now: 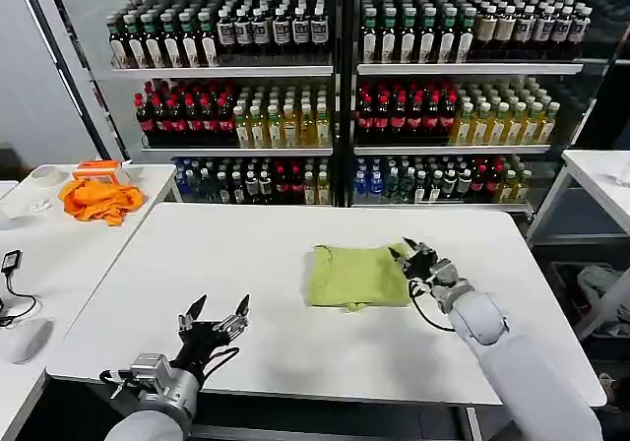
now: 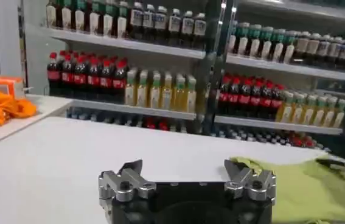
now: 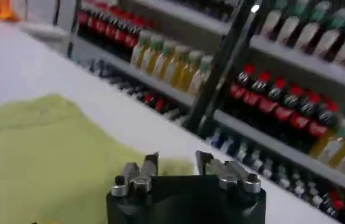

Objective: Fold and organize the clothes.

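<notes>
Starting nearest: left gripper hovers over the desk's front-left area, jaws spread and holding nothing, well apart from the cloth; looks parked so the other arm can work. Right gripper is at the right edge of the T-shirt, pointing across it, jaws parted, nothing pinched between them in the right wrist view; can't tell whether it touches the fabric. Probably drawing back from the folded shirt. T-shirt lies right of the desk's centre, light yellow-green, already down to a compact, roughly square stack with soft wrinkles and a slightly uneven left edge; no print showing, likely folded inward or face down. I'd say folding is mostly done, tidying left. Further back on the side table at left, an orange cloth sits bunched, not part of this. Bottle shelves behind.
</notes>
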`<control>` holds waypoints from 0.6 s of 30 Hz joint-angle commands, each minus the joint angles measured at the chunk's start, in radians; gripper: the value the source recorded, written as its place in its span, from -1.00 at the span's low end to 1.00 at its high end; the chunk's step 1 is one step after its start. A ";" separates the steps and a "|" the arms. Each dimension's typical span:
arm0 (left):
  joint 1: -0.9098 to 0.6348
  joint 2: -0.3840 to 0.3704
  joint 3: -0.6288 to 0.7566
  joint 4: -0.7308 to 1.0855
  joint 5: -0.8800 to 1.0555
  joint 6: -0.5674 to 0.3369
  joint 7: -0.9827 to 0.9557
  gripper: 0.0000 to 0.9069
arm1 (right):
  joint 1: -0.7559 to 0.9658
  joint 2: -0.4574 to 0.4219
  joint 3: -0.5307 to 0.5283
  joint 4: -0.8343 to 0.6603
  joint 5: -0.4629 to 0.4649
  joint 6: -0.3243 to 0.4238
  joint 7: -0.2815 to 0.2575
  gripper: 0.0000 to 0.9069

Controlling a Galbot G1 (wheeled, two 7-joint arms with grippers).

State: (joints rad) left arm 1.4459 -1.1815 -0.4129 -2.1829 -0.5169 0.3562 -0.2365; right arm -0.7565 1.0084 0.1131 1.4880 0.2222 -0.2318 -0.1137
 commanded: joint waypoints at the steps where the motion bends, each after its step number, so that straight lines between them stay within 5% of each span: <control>1: 0.006 -0.001 0.006 -0.030 0.015 -0.002 0.000 1.00 | -0.372 0.014 0.282 0.328 0.026 0.125 0.261 1.00; 8: 0.003 -0.014 0.020 -0.051 0.045 -0.006 0.002 1.00 | -0.644 0.095 0.398 0.513 0.009 0.147 0.313 1.00; 18: 0.010 -0.016 0.023 -0.068 0.068 -0.016 0.017 1.00 | -0.896 0.220 0.484 0.679 0.002 0.106 0.298 1.00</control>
State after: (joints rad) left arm 1.4546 -1.1971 -0.3936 -2.2401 -0.4648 0.3418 -0.2240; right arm -1.3185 1.1221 0.4549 1.9410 0.2346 -0.1351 0.1358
